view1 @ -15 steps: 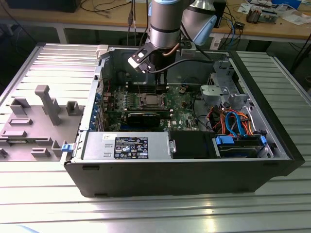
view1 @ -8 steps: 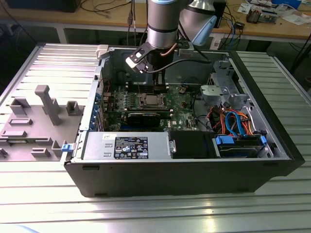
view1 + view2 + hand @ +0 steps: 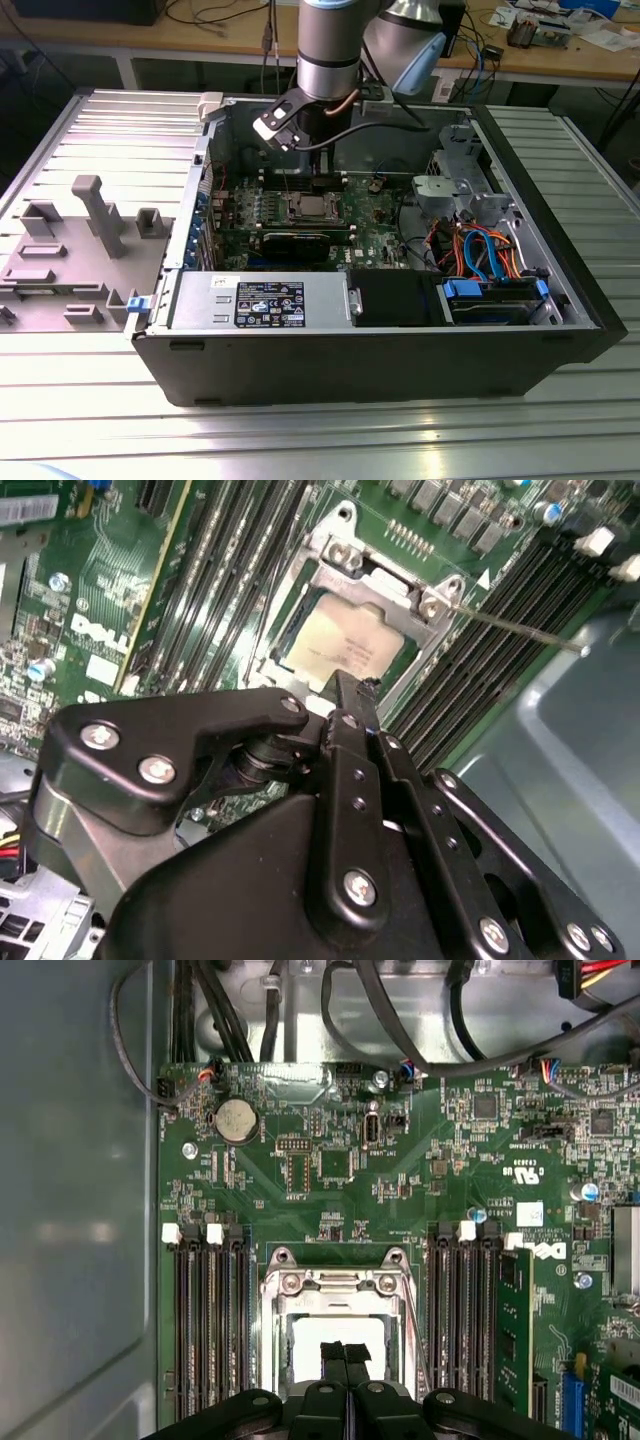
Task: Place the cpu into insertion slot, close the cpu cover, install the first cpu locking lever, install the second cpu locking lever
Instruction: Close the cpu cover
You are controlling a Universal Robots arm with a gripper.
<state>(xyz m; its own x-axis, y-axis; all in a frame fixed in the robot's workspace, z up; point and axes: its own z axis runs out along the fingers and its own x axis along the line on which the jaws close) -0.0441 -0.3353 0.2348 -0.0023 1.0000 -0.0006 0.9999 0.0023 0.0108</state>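
Gripper (image 3: 345, 1352): hovering just above the cpu (image 3: 320, 1332), fingers pressed together, gripping nothing.
Cpu: lying in the insertion slot (image 3: 288, 208) on the motherboard (image 3: 400, 1180).
Cpu cover (image 3: 335, 1282): lying flat, framing the chip.
Locking lever (image 3: 510, 628): slanting out over the memory slots (image 3: 500, 670).

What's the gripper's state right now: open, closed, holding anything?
Gripper: jaws closed, nothing seen between them, tips over the seated cpu.

arm (image 3: 328, 50) upright, wrist turned downward | tool (image 3: 345, 1352) pointing down | fingers (image 3: 333, 1357) pressed together
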